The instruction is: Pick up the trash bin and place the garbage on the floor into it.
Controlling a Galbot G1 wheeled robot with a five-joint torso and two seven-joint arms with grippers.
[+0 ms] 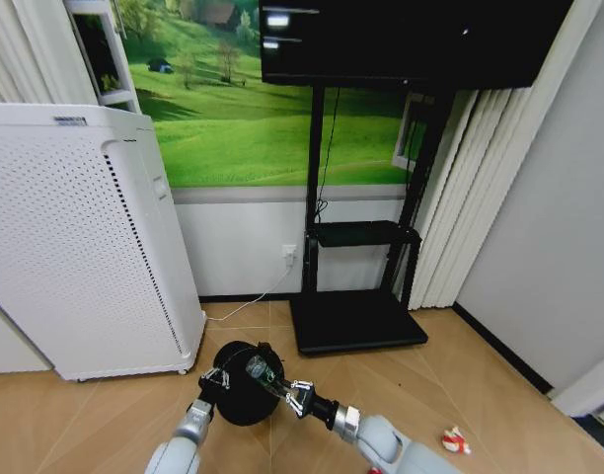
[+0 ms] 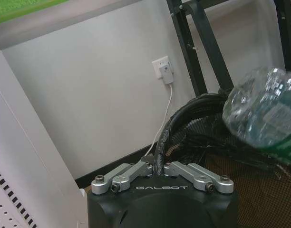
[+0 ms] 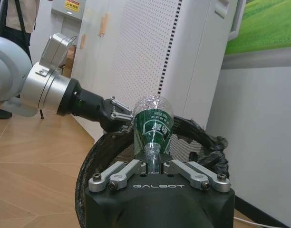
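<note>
The right gripper [image 3: 155,166] is pinching the clear bottle [image 3: 153,123] by its neck, holding it over the mouth of the trash bin [image 1: 245,383]. The left gripper [image 2: 159,167] is clamping its fingers onto the bin's rim at about nine o'clock, holding the bin beside the white appliance [image 1: 75,237]. A red-and-white wrapper [image 1: 454,440] is lying on the floor [image 1: 480,385] at the bin's four o'clock, well apart.

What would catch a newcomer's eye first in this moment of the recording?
The right tool holds a clear green-labelled bottle by its neck over the black trash bin, whose rim the left tool grips. Beside them stands a tall white perforated appliance, and a red-and-white wrapper lies on the wood floor to the robot's right.
</note>
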